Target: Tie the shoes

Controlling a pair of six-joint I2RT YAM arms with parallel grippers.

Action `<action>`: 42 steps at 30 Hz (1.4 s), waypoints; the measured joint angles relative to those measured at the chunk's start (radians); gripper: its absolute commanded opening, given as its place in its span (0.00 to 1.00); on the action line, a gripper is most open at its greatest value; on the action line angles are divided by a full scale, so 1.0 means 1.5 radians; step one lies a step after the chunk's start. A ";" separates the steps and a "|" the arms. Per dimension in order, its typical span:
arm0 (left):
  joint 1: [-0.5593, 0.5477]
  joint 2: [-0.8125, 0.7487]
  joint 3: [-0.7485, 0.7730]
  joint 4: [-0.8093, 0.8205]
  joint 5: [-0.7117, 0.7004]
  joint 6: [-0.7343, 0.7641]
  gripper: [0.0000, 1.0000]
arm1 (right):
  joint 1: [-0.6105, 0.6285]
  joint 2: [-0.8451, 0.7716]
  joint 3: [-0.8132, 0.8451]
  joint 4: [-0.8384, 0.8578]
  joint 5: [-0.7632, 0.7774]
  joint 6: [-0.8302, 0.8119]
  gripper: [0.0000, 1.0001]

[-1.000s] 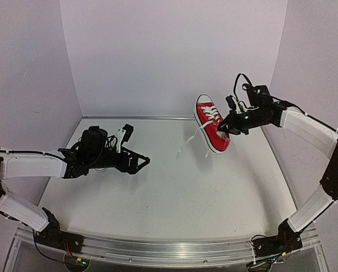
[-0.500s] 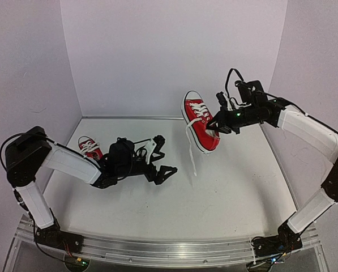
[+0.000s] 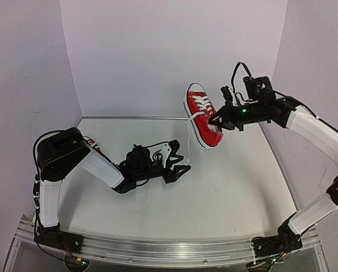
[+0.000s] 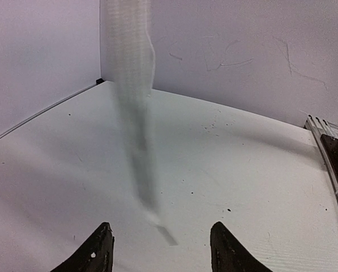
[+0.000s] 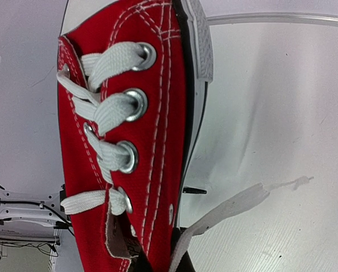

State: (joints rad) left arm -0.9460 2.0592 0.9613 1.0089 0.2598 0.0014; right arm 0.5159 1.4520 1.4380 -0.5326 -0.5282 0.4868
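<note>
One shoe (image 3: 204,116) hangs in the air, clamped at the rim of its opening by the right end effector (image 3: 219,122), toe pointing away from it. Its loose lace (image 4: 136,130) dangles, blurred, just ahead of the left end effector (image 3: 179,164), which sits low over the surface (image 3: 225,192) with fingers spread and nothing between them. The other shoe (image 3: 92,140) lies mostly hidden behind the left arm. To catch the lace well, the left arm should probably ease forward, centre the strand in the gap, then close near its tip.
</note>
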 measured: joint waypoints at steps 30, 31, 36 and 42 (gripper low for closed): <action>-0.013 0.061 0.039 0.083 0.069 -0.014 0.43 | 0.001 -0.048 -0.018 -0.004 0.010 0.011 0.00; -0.013 0.061 0.040 0.084 0.064 -0.016 0.36 | 0.001 -0.048 -0.018 -0.004 0.010 0.011 0.00; -0.013 0.057 0.036 0.084 0.028 -0.016 0.00 | 0.001 -0.048 -0.027 -0.001 0.010 0.013 0.00; -0.013 -0.014 -0.025 0.066 -0.011 -0.024 0.00 | 0.001 -0.061 -0.084 0.001 0.027 0.027 0.00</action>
State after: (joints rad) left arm -0.9661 2.0381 0.9243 1.1075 0.2439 -0.0343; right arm 0.5167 1.3611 1.3124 -0.5306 -0.4877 0.5268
